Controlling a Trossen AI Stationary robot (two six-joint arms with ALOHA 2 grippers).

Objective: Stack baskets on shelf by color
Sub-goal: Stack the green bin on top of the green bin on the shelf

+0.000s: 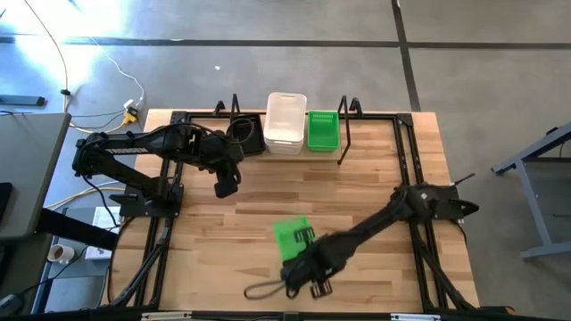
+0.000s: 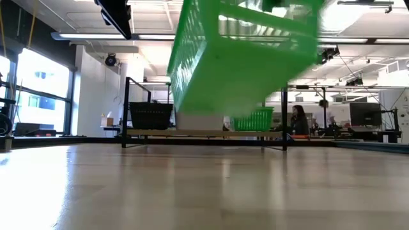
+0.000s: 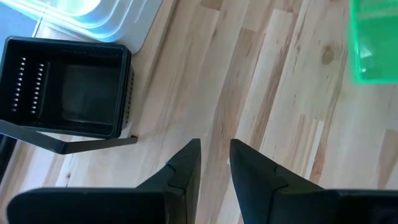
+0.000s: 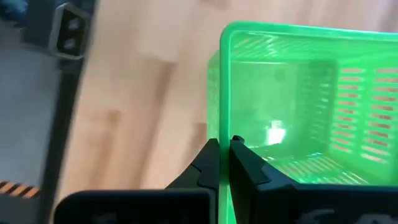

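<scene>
Fingers (image 4: pixel 224 149) on green basket (image 4: pixel 311 112) rim

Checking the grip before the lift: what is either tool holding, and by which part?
The right tool is shut on the rim of a green basket. The left tool holds nothing.

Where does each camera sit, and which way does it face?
High: above the table, looking down; both arms show.
Low: table height, facing the shelf; no arm is clear.
Left wrist: looks past the left gripper at the black basket.
Right wrist: the right gripper pinches the green basket, seen in all views.
</scene>
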